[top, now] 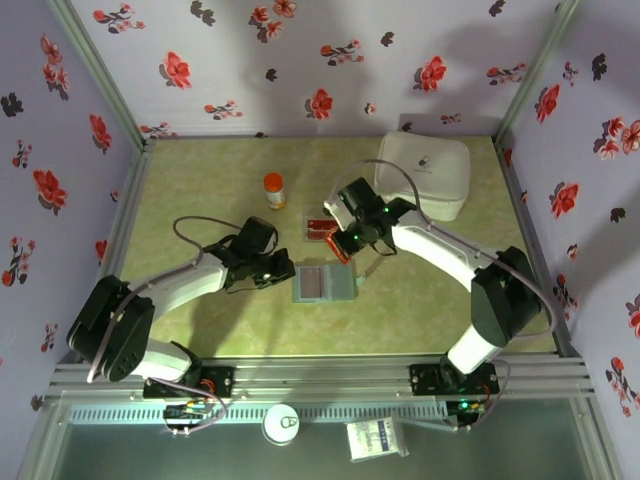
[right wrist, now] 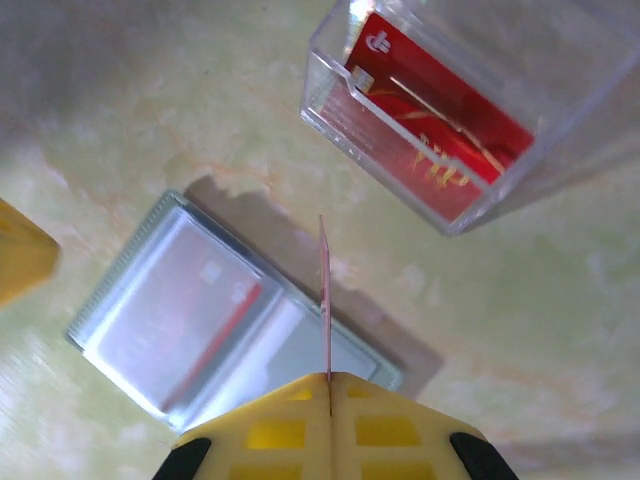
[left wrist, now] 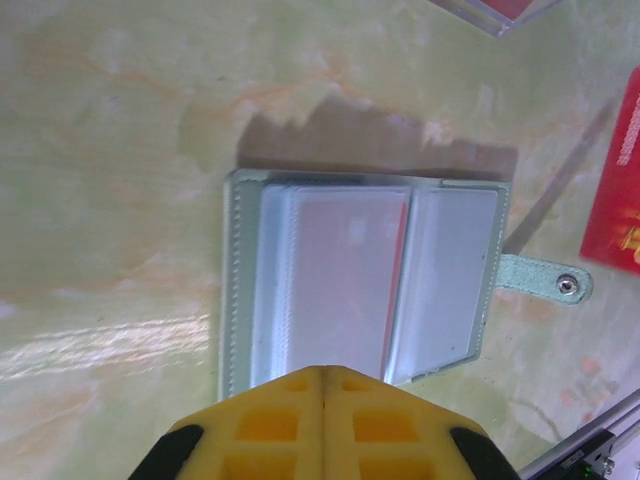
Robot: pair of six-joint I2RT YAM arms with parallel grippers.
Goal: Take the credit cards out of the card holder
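The grey-blue card holder [top: 322, 283] lies open on the table, its clear sleeves up [left wrist: 360, 285]. A red edge of a credit card [left wrist: 401, 270] shows inside one sleeve. My left gripper [left wrist: 323, 372] is shut with nothing between its fingers, and its tips sit over the holder's left edge [top: 285, 268]. My right gripper [right wrist: 329, 378] is shut on a thin red credit card [right wrist: 324, 290], seen edge-on, above the holder's [right wrist: 190, 310] right part. The same card [left wrist: 618, 200] shows in the left wrist view.
A clear plastic tray [top: 325, 232] holding red cards [right wrist: 440, 120] stands just behind the holder. An orange bottle [top: 274, 190] is at the back left, and a big white case [top: 425, 172] at the back right. The holder's snap strap [left wrist: 545, 280] sticks out sideways.
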